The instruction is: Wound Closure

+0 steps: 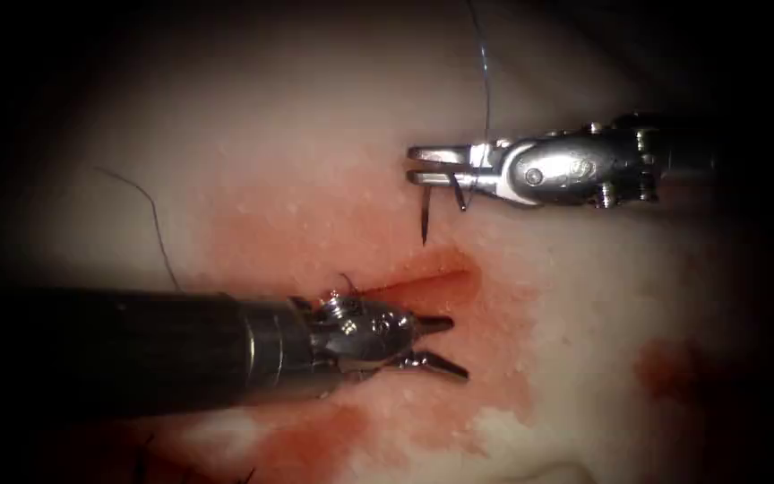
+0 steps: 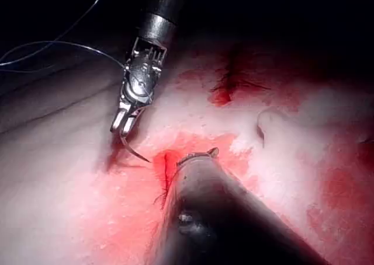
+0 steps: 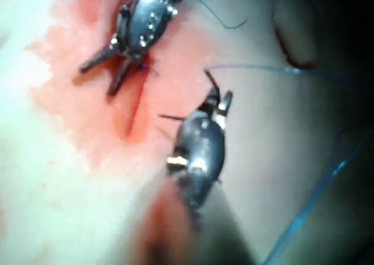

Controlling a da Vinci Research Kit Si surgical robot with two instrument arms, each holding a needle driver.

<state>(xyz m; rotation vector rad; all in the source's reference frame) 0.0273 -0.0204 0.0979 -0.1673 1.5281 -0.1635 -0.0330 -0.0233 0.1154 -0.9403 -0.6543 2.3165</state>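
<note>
Two grippers work the cut [image 1: 432, 285]: the right gripper [image 1: 423, 166] pinches the needle [image 1: 425, 220] near its blunt end, tip hanging clear above the tissue [image 1: 315, 161]; the left gripper [image 1: 441, 345] is spread, empty. Best to set the tip square before biting. From the left wrist view the needle's curve [image 2: 134, 149] is plain; the endoscope foreshortens it, with thread [image 1: 485, 81] rising.

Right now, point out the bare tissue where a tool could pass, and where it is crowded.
Bare tissue lies above the cut, left of the right tool, which grips the needle free above the tissue. More lies right of the cut, below that tool. Crowded: the cut itself, with the open, empty left tool over it, thread trailing above.
</note>
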